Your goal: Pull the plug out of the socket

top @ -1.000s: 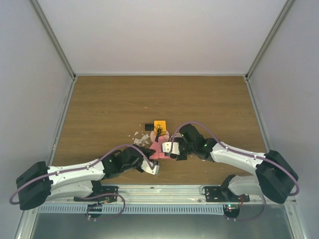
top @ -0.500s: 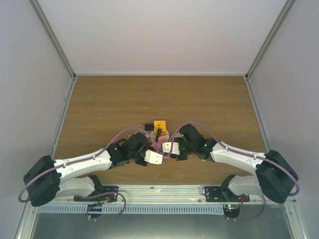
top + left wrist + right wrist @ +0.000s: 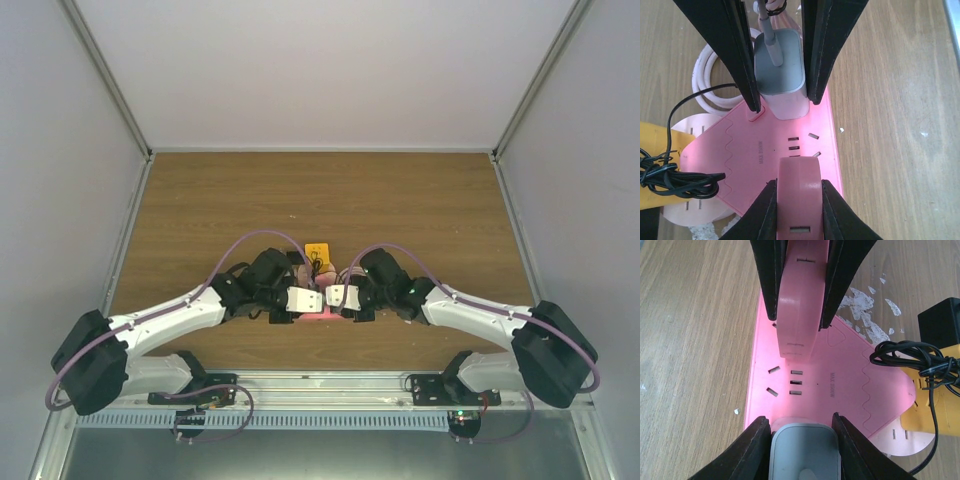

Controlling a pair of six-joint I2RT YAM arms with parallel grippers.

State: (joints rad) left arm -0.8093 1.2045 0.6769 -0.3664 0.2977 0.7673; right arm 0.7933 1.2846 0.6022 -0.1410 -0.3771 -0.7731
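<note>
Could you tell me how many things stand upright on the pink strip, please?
2: a grey plug in the right gripper, and a pink block in the left gripper, further along the strip. Others may be hidden.

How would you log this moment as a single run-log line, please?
left gripper: shut on raised tab of pink socket | right gripper: shut on grey plug | plug: seated | pull: not started

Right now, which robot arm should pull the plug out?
Right. The right gripper is shut on the grey plug, which sits in the pink socket strip. The left gripper clamps the strip's pink raised block, so it seems better used to hold the strip down.
</note>
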